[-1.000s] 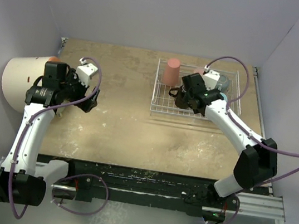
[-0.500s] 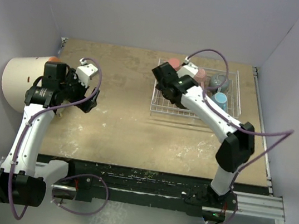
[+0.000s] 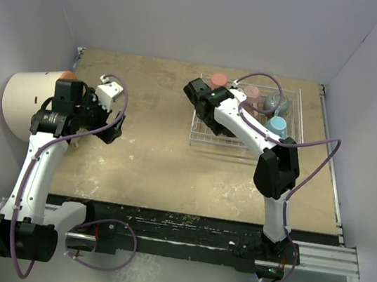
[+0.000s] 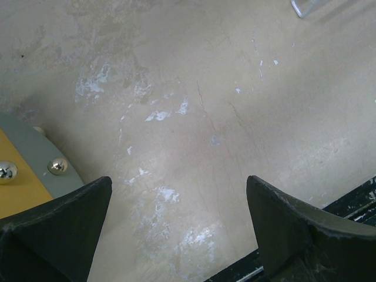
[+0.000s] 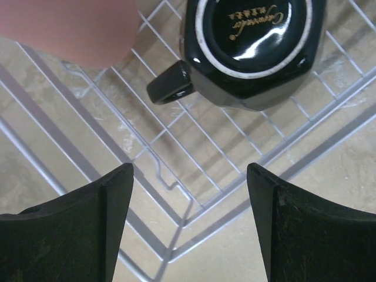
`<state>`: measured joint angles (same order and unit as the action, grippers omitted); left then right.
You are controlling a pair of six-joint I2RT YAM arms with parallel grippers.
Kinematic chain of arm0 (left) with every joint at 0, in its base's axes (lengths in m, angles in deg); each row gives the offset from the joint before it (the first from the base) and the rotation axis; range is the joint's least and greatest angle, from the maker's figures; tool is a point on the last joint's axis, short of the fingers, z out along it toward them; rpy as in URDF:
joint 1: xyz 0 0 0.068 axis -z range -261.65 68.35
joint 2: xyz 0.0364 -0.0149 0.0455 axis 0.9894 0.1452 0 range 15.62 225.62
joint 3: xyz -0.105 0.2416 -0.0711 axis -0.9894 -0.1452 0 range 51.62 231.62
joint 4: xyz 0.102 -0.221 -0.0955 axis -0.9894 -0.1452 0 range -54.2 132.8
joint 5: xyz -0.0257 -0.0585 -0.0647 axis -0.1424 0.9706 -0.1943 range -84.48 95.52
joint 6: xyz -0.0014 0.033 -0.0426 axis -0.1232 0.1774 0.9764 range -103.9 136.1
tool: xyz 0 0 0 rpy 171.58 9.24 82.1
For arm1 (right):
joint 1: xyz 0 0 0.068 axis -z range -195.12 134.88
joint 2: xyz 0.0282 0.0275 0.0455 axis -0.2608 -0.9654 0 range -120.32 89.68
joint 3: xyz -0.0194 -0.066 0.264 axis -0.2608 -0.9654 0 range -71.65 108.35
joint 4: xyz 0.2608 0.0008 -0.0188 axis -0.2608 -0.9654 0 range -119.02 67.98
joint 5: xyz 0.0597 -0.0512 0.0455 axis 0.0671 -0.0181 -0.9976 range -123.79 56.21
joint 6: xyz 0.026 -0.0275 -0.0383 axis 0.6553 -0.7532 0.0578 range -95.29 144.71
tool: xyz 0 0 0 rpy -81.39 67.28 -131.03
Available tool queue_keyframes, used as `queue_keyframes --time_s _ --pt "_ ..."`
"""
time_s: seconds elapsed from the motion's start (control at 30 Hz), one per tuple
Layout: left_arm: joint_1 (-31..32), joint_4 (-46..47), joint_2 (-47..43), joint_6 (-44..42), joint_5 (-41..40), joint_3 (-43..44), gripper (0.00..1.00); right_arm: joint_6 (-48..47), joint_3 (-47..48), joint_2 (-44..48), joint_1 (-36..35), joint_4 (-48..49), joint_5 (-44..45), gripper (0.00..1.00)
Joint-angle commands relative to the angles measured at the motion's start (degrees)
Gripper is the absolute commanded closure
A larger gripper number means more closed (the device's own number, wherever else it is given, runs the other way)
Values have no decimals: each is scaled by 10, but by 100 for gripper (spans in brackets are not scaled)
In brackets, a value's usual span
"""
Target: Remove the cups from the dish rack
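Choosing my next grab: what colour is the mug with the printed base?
Glossy black mug; right wrist view shows it best.

one black mug, one pale pink mug, one dark grey-blue mug, one light blue mug, one salmon-red tumbler, one white wire dish rack, one cream drum, two robot arms: left arm, right arm

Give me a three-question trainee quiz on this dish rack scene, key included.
1. True or false: the black mug sits upside down in the dish rack.
2. The right gripper holds: A. the black mug; B. the dish rack; C. nothing.
3. Fill in: the ____ arm reaches over the dish rack.
Key: 1 true; 2 C; 3 right.
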<state>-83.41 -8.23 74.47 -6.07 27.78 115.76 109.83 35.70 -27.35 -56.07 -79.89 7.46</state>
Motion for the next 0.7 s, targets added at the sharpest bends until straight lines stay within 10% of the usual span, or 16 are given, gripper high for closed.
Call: queue_keyframes --time_s 0.0,0.67 --pt "1 0 -16 -14 16 10 1 46 43 -13 3 -8 34 21" --pt "1 12 -19 -30 10 -3 1 88 -95 70 50 30 92 26"
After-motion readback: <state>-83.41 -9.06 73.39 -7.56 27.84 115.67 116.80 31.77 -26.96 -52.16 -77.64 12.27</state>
